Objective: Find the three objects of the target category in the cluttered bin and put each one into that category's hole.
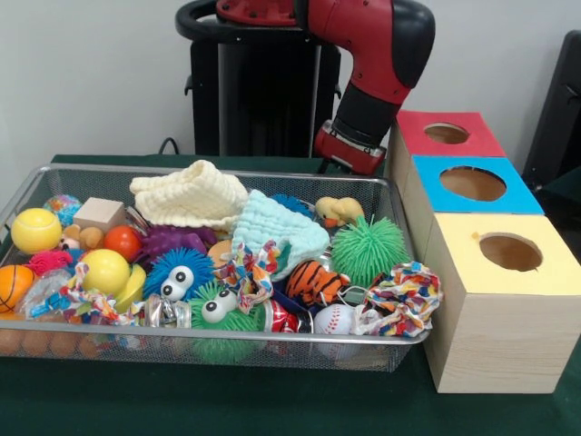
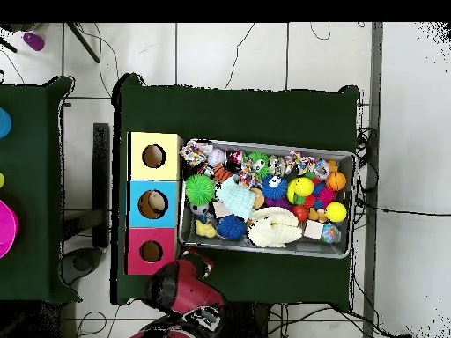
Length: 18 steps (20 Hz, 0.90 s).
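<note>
Hiding behind the mesh bin (image 1: 399, 338), the gripper's state cannot be determined. Arm (image 1: 377, 64) is bent down beside the red box (image 1: 445, 136).

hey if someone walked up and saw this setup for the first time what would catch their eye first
Most likely the wire mesh bin heaped with bright toys, above all the green spiky ball at its end nearest the boxes and the blue fuzzy ball with googly eyes near the front. Next, the three wooden boxes beside the bin, each with a round hole: yellow top, blue top, red top. The red and black arm hangs behind the bin.
</note>
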Available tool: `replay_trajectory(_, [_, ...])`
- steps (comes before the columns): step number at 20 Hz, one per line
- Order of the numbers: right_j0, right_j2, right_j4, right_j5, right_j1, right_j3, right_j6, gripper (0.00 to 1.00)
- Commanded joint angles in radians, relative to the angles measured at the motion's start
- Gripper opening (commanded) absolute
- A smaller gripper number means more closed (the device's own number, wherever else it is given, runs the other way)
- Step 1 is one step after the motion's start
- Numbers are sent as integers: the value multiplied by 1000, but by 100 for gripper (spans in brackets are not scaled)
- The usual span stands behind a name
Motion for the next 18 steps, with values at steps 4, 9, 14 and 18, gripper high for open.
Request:
replay_trajectory(4, [9, -68, 11, 522, -9, -289, 105, 100])
replay_trajectory(9, [-19, -57, -40, 661, -5, -320, 127, 100])
replay_trajectory(14, [-4, -80, -61, 737, -1, -348, 158, 100])
replay_trajectory(18, [2, -125, -107, 819, -13, -379, 149, 100])
